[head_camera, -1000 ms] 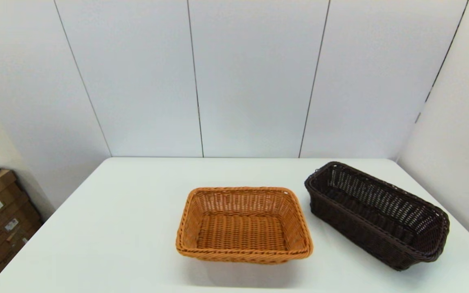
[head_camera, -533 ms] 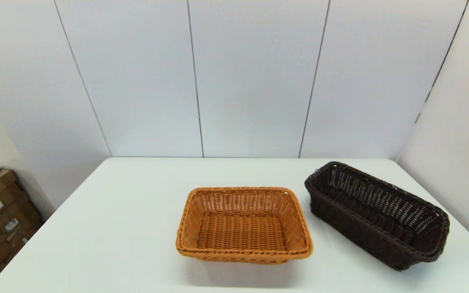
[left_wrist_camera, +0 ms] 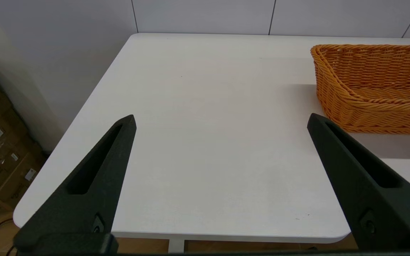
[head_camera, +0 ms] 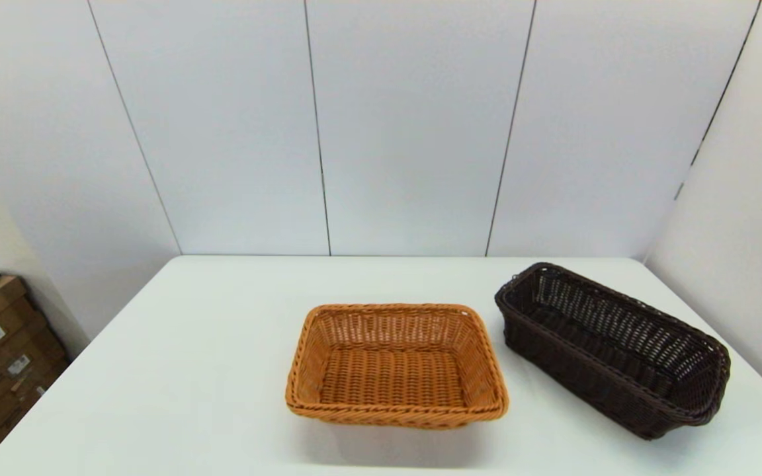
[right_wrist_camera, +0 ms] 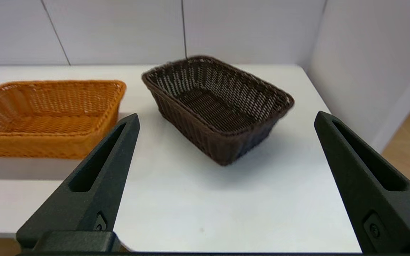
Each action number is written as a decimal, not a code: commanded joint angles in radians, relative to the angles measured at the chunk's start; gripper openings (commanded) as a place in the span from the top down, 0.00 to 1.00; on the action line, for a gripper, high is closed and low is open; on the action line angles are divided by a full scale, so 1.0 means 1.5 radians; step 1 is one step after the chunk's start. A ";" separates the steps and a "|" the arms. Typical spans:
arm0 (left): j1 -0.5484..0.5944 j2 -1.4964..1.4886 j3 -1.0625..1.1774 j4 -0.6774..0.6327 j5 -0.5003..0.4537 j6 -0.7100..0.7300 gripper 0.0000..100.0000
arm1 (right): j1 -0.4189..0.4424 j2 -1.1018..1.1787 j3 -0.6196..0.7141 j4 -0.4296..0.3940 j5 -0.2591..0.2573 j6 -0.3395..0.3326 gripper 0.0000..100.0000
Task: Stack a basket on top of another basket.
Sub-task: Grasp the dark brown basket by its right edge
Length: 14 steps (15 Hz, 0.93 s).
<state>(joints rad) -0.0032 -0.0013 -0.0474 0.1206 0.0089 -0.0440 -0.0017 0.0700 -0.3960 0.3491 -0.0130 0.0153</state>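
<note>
Nothing of the stacking is done yet — both baskets sit apart on the white table [head_camera: 222,370], and you have hold of neither.

The orange-tan basket [head_camera: 397,365] rests near the middle of the table, toward your edge, its open mouth facing up and its inside empty. The dark brown basket [head_camera: 612,347] stands on the table to its right, turned at an angle, with its near-left corner just beside the orange one's right rim but not touching it. It too is upright and empty.

Your left gripper [left_wrist_camera: 221,121] hangs off the near-left part of the table with its fingers spread wide and nothing between them; the orange-tan basket lies off to its side. Your right gripper [right_wrist_camera: 226,119] sits back from the table's near edge, fingers likewise spread wide and empty, looking straight at the dark brown basket.

Neither arm shows in the head view, so both seem to be at their starting places. What is left, as I judge it, is the whole job — reach the right gripper to the dark basket's rim, close on it, lift it clear, carry it over the orange-tan basket and set it down inside or on top.
</note>
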 commanded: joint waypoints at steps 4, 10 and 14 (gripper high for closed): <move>0.000 0.001 0.000 0.000 0.000 0.000 0.00 | -0.001 0.068 -0.031 0.016 0.001 0.000 0.00; 0.000 0.000 0.000 0.000 0.000 0.000 0.00 | -0.015 0.431 -0.132 0.008 -0.019 0.109 0.00; 0.000 0.000 0.000 0.000 0.000 0.000 0.00 | -0.031 0.666 -0.205 0.013 -0.022 0.237 0.00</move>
<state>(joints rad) -0.0032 -0.0013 -0.0474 0.1206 0.0085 -0.0443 -0.0245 0.7474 -0.6060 0.3613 -0.0421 0.2247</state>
